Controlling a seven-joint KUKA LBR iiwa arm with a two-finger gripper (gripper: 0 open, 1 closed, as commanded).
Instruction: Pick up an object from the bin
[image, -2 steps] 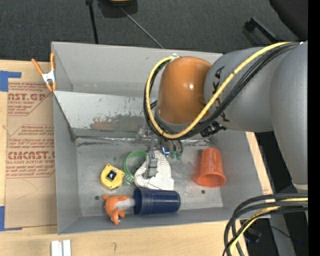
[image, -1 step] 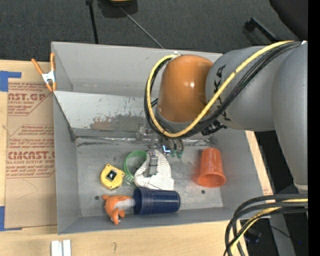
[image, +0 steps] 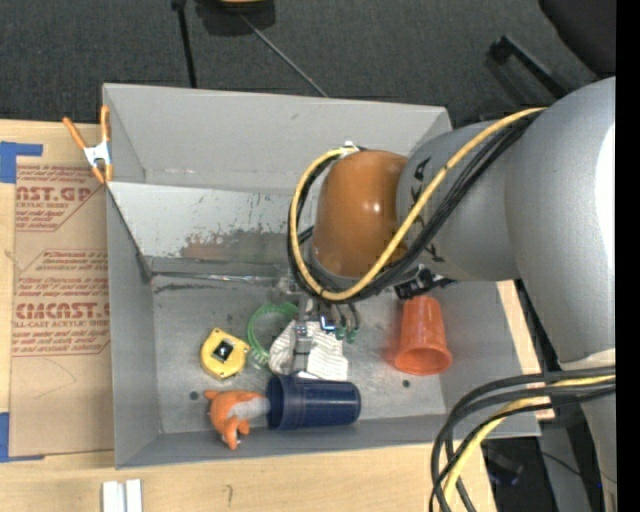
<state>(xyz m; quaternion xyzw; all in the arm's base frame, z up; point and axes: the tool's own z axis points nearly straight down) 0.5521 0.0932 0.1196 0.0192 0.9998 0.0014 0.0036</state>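
At mid-floor of the bin, right below the gripper: a white wad, crumpled, with dark marks. Touching the gripper or just under it, cannot tell. Jaws masked by the wrist above; apart or together, cannot tell.

Just left of the wad, partly under it: a green ring, flat on the floor. Against the wad's front edge: a navy cup on its side, mouth to the left, close to the front wall. At that mouth, touching or nearly so: an orange toy, close to the front edge. Left of the ring, just beside it: a yellow tape, small and squarish.

Right of the wad, apart from it across a strip of bare floor: an orange cup, tipped over, wide mouth toward the front.

Bare floor between the tape and the left wall, along the foot of the sloping back wall, and in the front right corner past the two cups. Tight on the front and left of the wad; more open to its right.

Above everything: the orange cover, looped by yellow-and-black cables, with the grey arm over the right rim.
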